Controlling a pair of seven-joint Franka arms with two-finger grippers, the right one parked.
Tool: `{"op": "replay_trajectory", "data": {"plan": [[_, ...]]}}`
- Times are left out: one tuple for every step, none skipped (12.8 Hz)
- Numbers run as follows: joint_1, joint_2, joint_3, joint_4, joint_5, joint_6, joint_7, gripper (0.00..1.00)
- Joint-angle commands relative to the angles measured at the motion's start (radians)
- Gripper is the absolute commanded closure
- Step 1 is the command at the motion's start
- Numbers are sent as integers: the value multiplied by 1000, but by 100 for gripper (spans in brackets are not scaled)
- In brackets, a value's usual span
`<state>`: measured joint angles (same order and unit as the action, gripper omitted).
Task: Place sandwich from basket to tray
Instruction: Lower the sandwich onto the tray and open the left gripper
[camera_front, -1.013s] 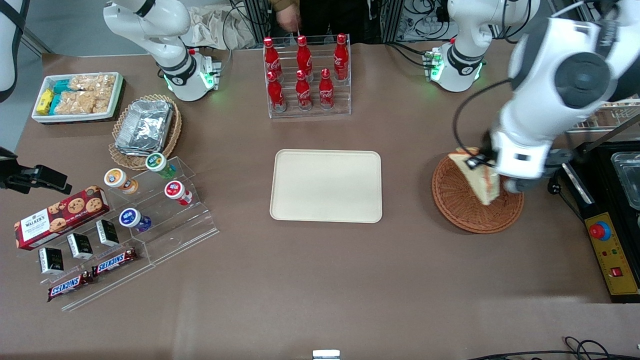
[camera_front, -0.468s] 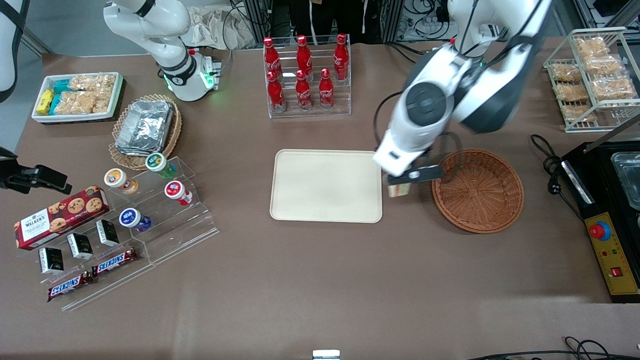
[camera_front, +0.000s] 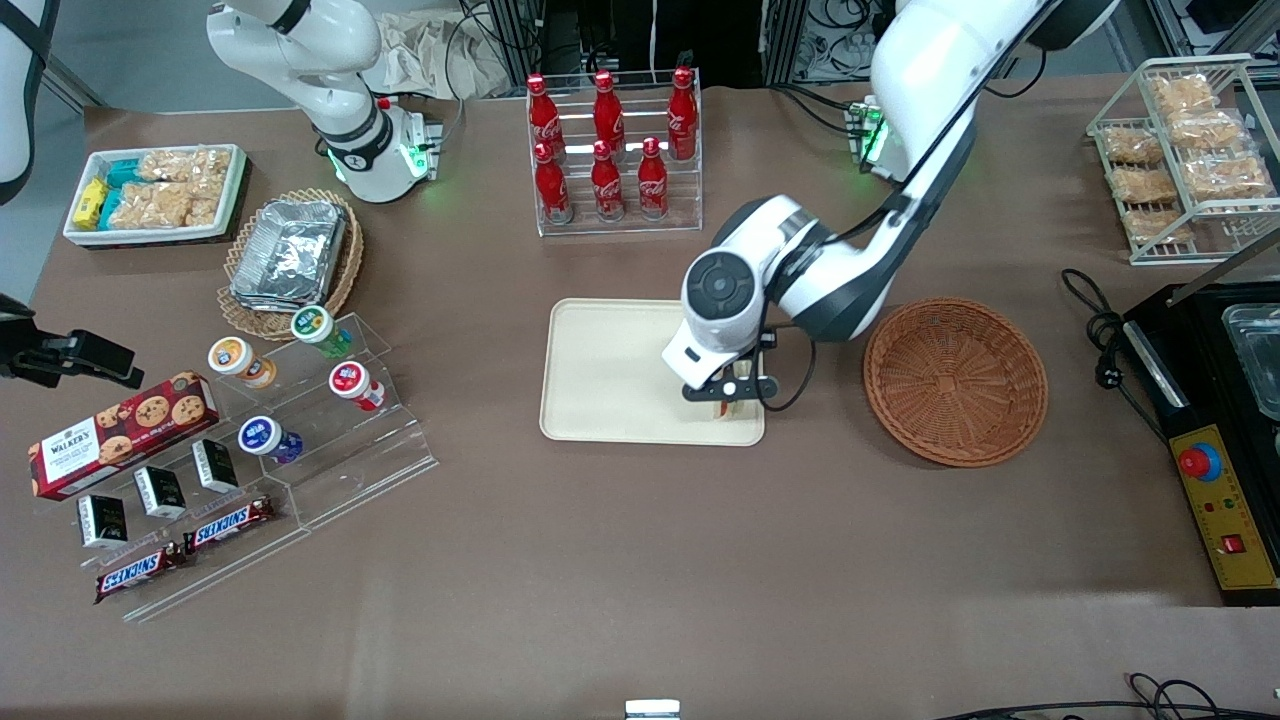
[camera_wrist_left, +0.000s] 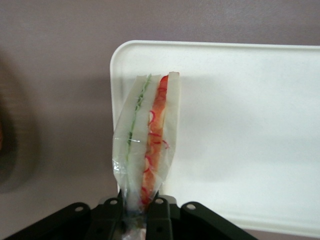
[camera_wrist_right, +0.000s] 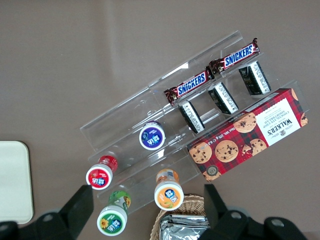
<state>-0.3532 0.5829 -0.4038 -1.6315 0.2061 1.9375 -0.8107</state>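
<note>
The sandwich, a thin clear-wrapped wedge of pale bread with green and red-orange filling lines, is clenched in the jaws of the gripper above the smooth cream tray; the round woven basket sits beside it on the brown worktop.

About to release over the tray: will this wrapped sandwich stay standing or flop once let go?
Likely flops: the sandwich is a thin wedge, held on edge by the gripper above the tray. Its clear wrap looks slick, so it may slide. The bread probably squashes easily; release low.
</note>
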Motion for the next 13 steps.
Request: {"op": "replay_trajectory", "data": {"plan": [[-4,40,2,-10,58,44,-33,89],[-4,41,2,-16,71,44,-39,57],[-4,41,2,-19,79,44,-39,1],[-3,40,2,-28,79,44,-38,0],[0,35,3,-27,79,34,-36,0],[8,19,3,-21,79,21,-35,0],[19,-12,5,-7,78,-8,-25,0],[51,-49,7,11,78,-66,-9,0],[100,-87,5,30,69,-122,40,0],[143,-128,5,42,58,-164,124,0],[196,-170,5,42,58,-198,204,0],[253,-208,3,41,58,-225,285,0],[310,-247,5,39,55,-247,374,0]]}}
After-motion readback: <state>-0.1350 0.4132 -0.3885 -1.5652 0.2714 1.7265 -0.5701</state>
